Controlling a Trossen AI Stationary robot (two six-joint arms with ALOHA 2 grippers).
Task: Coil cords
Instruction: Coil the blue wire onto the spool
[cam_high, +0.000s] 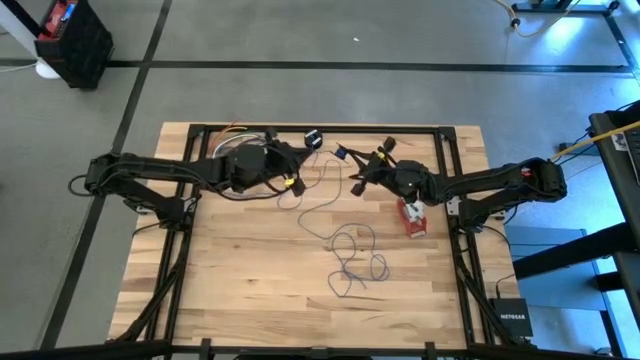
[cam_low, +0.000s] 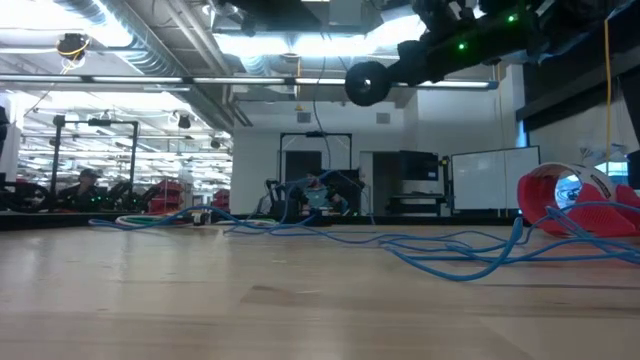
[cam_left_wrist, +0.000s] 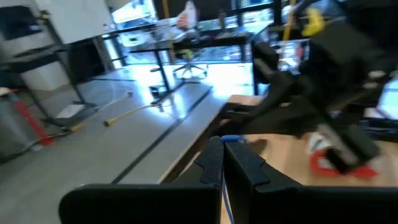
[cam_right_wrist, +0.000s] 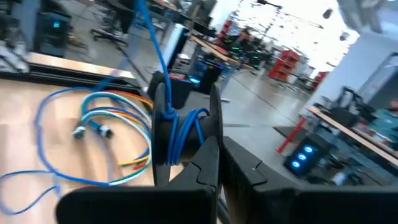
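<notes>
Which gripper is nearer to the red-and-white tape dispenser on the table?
The right gripper: the red-and-white tape dispenser lies just beside its arm. The left gripper is farther away, across the thin cord.

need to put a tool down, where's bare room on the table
Bare wood runs along the table's left side and near edge, left of the loose blue cord. The near right corner, below the red-and-white tape dispenser, is also free. The far middle is crowded: both arms meet there, the right gripper holding the black spool.

The high view looks straight down on the whole tabletop (cam_high: 250, 270). The low view looks level across it. Both wrist views sit close, facing the room; all share the blue cord (cam_high: 350, 250).
</notes>
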